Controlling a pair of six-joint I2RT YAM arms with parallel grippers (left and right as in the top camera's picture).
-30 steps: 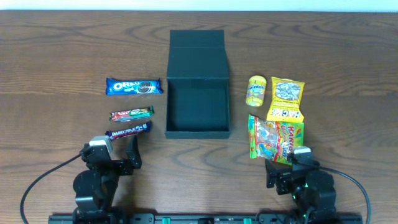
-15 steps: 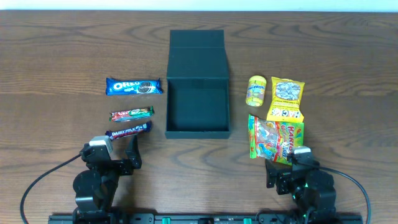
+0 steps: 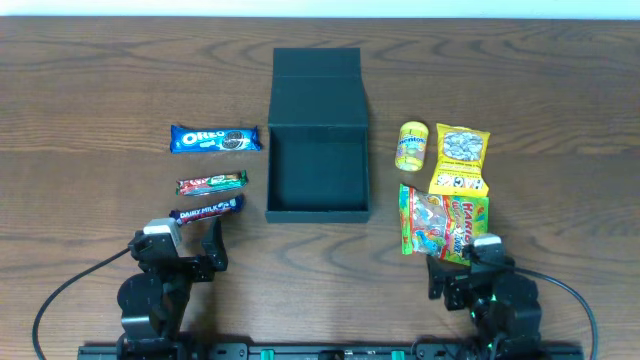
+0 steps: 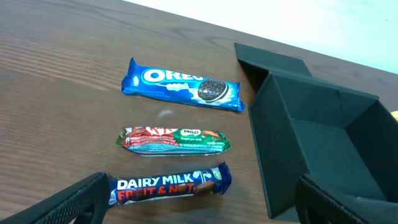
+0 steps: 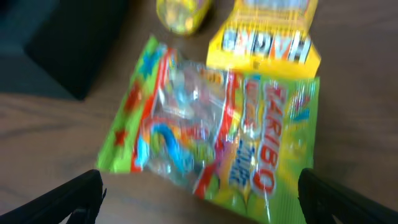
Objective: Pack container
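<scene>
The dark teal container point(image 3: 318, 205) stands open at the table's middle, its flap lid point(image 3: 317, 64) laid back; it looks empty. It also shows in the left wrist view point(image 4: 311, 134). Left of it lie an Oreo pack point(image 3: 215, 138), a red-green bar point(image 3: 212, 183) and a Dairy Milk bar point(image 3: 207, 210). Right of it lie a small yellow tub point(image 3: 412, 146), a yellow packet point(image 3: 461, 158) and a Haribo bag point(image 3: 443, 218). My left gripper point(image 4: 205, 208) is open just short of the Dairy Milk bar point(image 4: 169, 182). My right gripper point(image 5: 199, 199) is open at the Haribo bag's near edge point(image 5: 217, 134).
The table's far edge point(image 3: 320, 17) meets a white strip. Both arm bases and their cables sit at the near edge.
The right gripper has shifted very slightly; its wrist view is motion-blurred. Nothing else has moved.
</scene>
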